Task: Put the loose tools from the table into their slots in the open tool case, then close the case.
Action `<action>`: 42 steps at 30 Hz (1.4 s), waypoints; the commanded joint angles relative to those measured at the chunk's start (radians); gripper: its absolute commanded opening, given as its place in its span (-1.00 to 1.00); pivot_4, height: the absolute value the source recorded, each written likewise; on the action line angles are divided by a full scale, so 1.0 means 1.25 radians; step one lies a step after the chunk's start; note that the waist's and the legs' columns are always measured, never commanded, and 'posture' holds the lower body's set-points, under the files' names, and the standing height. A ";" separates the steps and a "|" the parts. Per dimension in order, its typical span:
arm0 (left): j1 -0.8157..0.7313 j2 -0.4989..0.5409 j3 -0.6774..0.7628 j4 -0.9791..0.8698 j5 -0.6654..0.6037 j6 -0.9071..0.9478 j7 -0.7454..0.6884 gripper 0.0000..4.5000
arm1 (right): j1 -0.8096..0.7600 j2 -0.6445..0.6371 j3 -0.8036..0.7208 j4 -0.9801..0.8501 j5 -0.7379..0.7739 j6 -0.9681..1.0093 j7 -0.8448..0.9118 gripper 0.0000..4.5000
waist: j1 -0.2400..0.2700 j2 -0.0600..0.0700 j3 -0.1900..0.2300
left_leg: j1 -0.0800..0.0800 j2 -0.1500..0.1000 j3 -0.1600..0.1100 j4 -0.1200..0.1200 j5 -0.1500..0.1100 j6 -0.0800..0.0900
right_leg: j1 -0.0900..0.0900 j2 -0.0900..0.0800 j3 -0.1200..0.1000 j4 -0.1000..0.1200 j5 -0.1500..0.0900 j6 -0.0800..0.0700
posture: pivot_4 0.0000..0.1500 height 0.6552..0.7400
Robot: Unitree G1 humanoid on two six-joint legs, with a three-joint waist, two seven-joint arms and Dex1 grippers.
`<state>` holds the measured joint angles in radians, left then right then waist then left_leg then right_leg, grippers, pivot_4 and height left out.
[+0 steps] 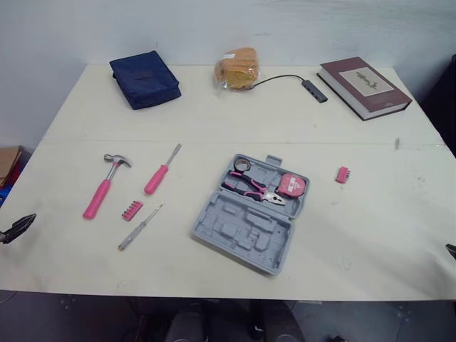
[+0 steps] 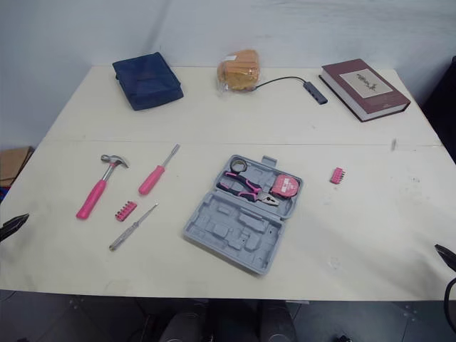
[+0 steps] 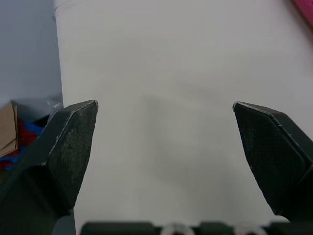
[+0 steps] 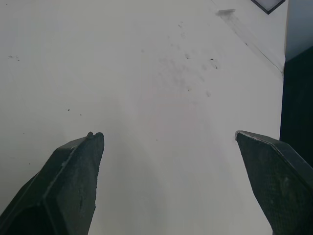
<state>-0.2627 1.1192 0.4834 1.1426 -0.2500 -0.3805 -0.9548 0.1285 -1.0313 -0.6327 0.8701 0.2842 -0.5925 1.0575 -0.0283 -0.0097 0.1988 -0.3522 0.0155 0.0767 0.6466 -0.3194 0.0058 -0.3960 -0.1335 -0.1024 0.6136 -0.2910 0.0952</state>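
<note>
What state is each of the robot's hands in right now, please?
Left hand: open, holding nothing.
Right hand: open, holding nothing.

You're working on a smooth, matt cream tabletop (image 1: 370,235). The tool case (image 1: 242,228) is moulded grey plastic with a dull finish. The hammer (image 1: 105,185) has a shiny metal head and a pink grip that looks like plastic, as does the screwdriver (image 1: 157,178) handle. The navy pouch (image 1: 144,78) is cloth. The left gripper (image 3: 165,104) has finely textured black pads (image 3: 73,142).
</note>
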 commanded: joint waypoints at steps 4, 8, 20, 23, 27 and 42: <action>0.004 -0.038 0.035 -0.156 -0.103 0.071 -0.122 0.98 | -0.010 -0.006 0.002 -0.051 0.054 0.018 0.070 1.00 | 0.000 0.000 0.000 | 0.000 0.000 0.000 0.001 -0.001 -0.001 | 0.000 0.000 0.000 0.000 0.000 0.000 | 1.00 1.00; 0.025 -0.070 0.020 -0.307 -0.121 0.110 -0.147 0.98 | 0.007 0.017 0.011 -0.168 0.099 0.092 0.103 1.00 | 0.001 0.000 0.000 | 0.000 0.000 0.000 0.001 0.000 -0.001 | 0.000 0.000 0.000 0.001 0.000 0.000 | 1.00 1.00; -0.031 -0.195 -0.186 -0.768 -0.124 0.361 -0.111 -0.07 | 0.120 0.099 0.136 -0.677 0.137 0.375 0.054 -0.12 | 0.007 0.000 0.000 | -0.001 0.000 0.000 0.002 0.000 0.000 | 0.001 0.001 0.001 -0.001 0.001 0.002 | 1.00 1.00; -0.100 -0.222 -0.265 -0.795 -0.090 0.420 -0.092 -0.60 | 0.116 0.104 0.170 -0.775 0.136 0.454 0.021 -0.73 | 0.010 0.000 0.000 | -0.001 0.000 0.000 0.004 0.000 0.000 | 0.001 0.001 0.001 -0.001 0.001 0.002 | 1.00 1.00; -0.171 -0.257 -0.334 -0.778 -0.037 0.438 -0.071 -0.98 | 0.104 0.109 0.201 -0.835 0.124 0.501 0.003 -1.00 | 0.021 0.000 0.000 | -0.001 0.000 0.000 0.004 0.000 0.000 | 0.001 0.002 0.001 -0.001 0.001 0.002 | 1.00 1.00; -0.362 -0.477 -0.537 -0.618 0.132 0.455 -0.010 -0.98 | -0.020 0.130 0.386 -0.887 0.010 0.587 -0.068 -1.00 | 0.042 0.000 0.000 | -0.014 -0.001 -0.002 0.019 -0.002 0.006 | -0.003 0.007 -0.001 0.002 0.004 0.007 | 1.00 1.00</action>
<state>-0.6983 0.5372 -0.1883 0.3682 -0.0938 0.1895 -0.9882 0.1115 -0.8686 -0.1443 -0.2130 0.3073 0.1403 0.9811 0.0247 -0.0093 0.1986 -0.3701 0.0139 0.0742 0.6709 -0.3223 0.0136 -0.3991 -0.1247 -0.1036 0.6160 -0.2864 0.1035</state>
